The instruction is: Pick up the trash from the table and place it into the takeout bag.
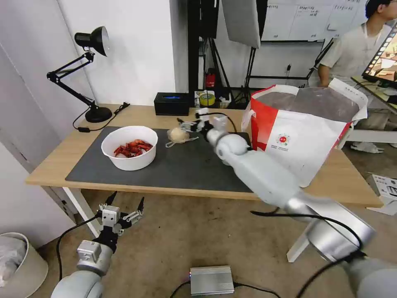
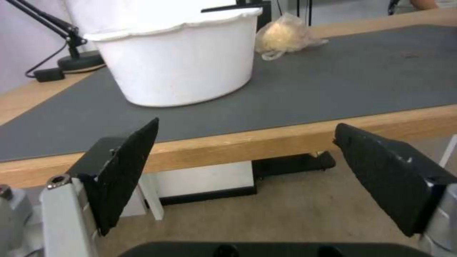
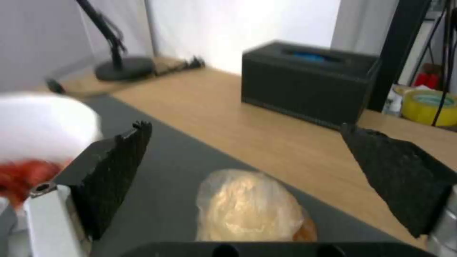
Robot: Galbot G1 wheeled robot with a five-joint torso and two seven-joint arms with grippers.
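On the table (image 1: 62,157), a white bowl of red crayfish shells (image 1: 129,147) stands at the left of the dark grey mat (image 1: 194,165). A small clear plastic bag (image 1: 178,135) with a pale lump inside lies near the mat's far edge. My right gripper (image 1: 187,123) hovers open just above and behind that bag (image 3: 247,207), which lies below the spread fingers (image 3: 119,160). The takeout bag (image 1: 306,124) stands open at the table's right. My left gripper (image 1: 127,198) hangs open in front of the table's edge, facing the bowl (image 2: 176,57).
A black desk lamp (image 1: 93,45) stands at the far left corner. A black box (image 1: 171,103) and a yellow tape roll (image 1: 207,99) sit along the back edge. On the floor are a silver box (image 1: 211,280) and a white bin (image 1: 20,265).
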